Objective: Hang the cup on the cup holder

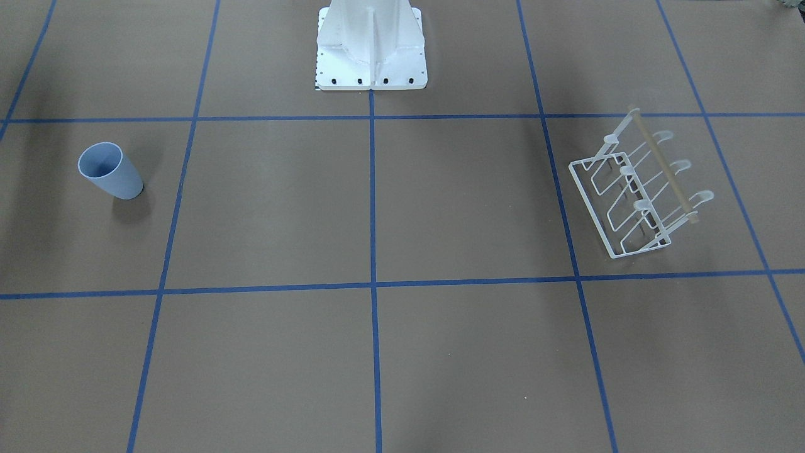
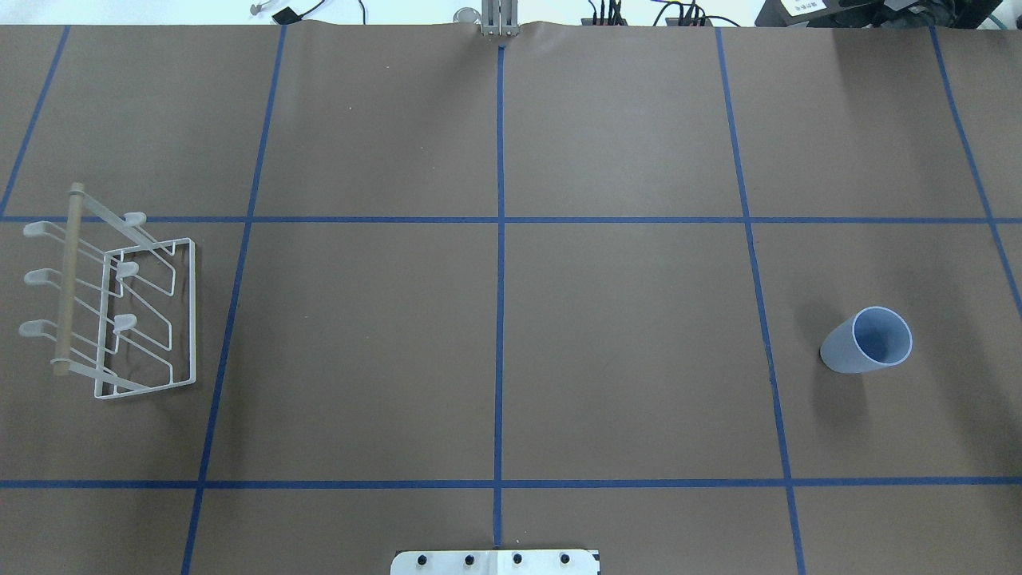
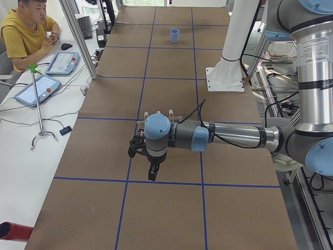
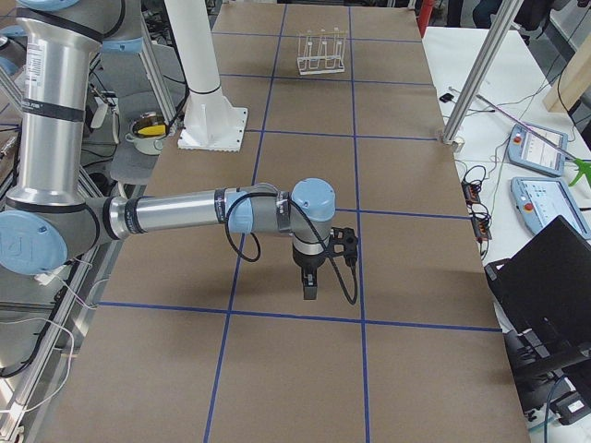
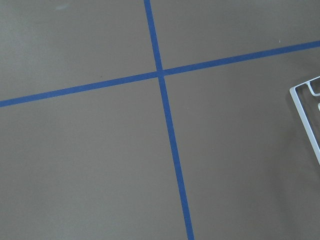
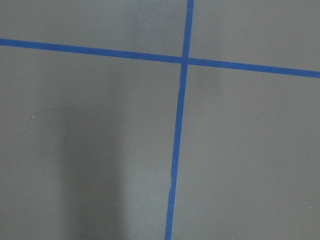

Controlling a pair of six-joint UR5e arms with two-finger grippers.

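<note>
The cup [image 2: 866, 342] is smooth, matt light-blue plastic, and the cup holder [image 2: 193, 311] is thin white-coated wire (its rounded tips [image 2: 33, 277] look smooth too) carrying an unpainted wooden rod [image 2: 68, 279]. The desk [image 2: 623, 335] wears a matt brown paper-like cover crossed by blue tape [image 2: 500, 319].

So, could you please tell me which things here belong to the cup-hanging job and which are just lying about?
For the job:
cup
cup holder

Just lying about, off the work area:
teach pendant
black laptop
small pot
</note>
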